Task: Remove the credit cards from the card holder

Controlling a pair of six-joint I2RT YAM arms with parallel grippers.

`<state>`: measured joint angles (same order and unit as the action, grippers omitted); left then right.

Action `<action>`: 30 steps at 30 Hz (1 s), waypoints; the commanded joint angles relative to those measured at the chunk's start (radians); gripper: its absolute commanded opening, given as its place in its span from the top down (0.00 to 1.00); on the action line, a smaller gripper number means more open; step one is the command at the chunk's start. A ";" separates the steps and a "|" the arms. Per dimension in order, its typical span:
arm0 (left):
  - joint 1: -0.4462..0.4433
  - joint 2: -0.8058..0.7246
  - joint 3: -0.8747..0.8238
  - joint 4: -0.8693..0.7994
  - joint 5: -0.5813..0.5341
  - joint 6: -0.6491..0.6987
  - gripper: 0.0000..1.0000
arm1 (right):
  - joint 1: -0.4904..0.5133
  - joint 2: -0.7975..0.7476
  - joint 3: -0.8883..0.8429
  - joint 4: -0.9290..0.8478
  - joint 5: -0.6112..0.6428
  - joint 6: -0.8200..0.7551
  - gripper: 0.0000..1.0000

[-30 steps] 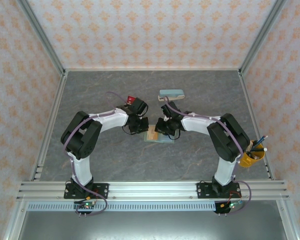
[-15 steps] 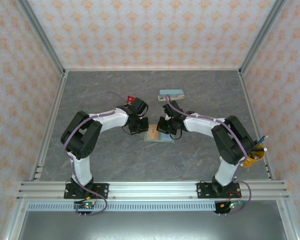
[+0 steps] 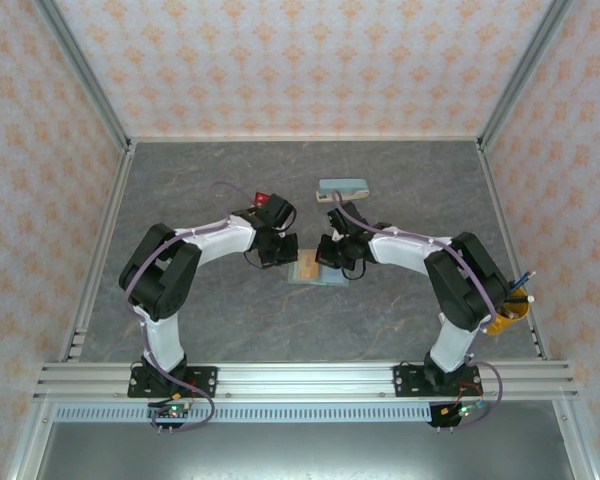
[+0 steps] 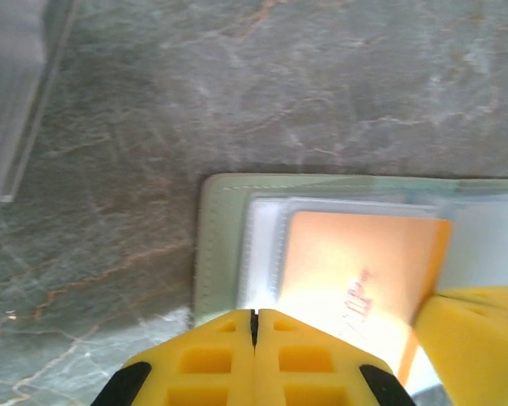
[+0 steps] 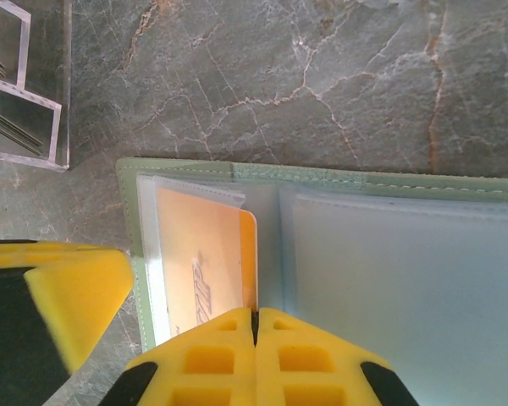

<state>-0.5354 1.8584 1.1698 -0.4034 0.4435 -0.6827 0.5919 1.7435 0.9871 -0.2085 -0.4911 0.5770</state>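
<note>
**Q:** What does the overhead view show?
**A:** A grey marbled table (image 3: 210, 310). The sage-green card holder (image 3: 327, 278) lies open near its middle, with an orange-yellow card (image 3: 306, 266) on its left panel. The left gripper (image 3: 288, 258) and right gripper (image 3: 328, 262) meet over it from either side. A teal case (image 3: 342, 187) sits behind, well apart. Since a second ago the right arm's elbow has swung slightly outward, and the holder has not shifted.
**Q:** And the left wrist view?
**A:** Its yellow fingers are pressed together, with one thin seam between them, at the card's near edge. I cannot tell whether they pinch anything.
**Q:** The right wrist view?
**A:** Its fingers are likewise clenched, the seam in line with the card's inner edge, which pokes from a clear sleeve
</note>
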 commanded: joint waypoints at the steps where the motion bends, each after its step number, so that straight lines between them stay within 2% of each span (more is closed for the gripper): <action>1: -0.012 -0.019 0.001 0.033 0.051 0.015 0.96 | -0.006 0.008 0.004 -0.002 -0.002 -0.019 0.98; 6: -0.027 0.032 0.034 0.003 0.045 0.025 0.97 | -0.005 0.014 0.008 -0.001 -0.006 -0.020 0.98; 12: -0.027 0.074 0.045 -0.071 -0.055 0.029 1.00 | -0.006 0.014 0.000 0.001 -0.006 -0.027 0.98; 19: -0.026 0.099 0.028 -0.108 -0.111 0.022 1.00 | -0.016 -0.003 -0.038 0.047 -0.029 -0.025 0.98; 30: -0.025 0.109 0.027 -0.115 -0.111 0.023 1.00 | -0.037 -0.024 -0.074 0.098 -0.058 -0.011 1.00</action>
<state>-0.5613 1.9141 1.2102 -0.4267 0.4026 -0.6796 0.5617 1.7454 0.9241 -0.1368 -0.5392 0.5713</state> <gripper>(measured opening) 0.064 0.044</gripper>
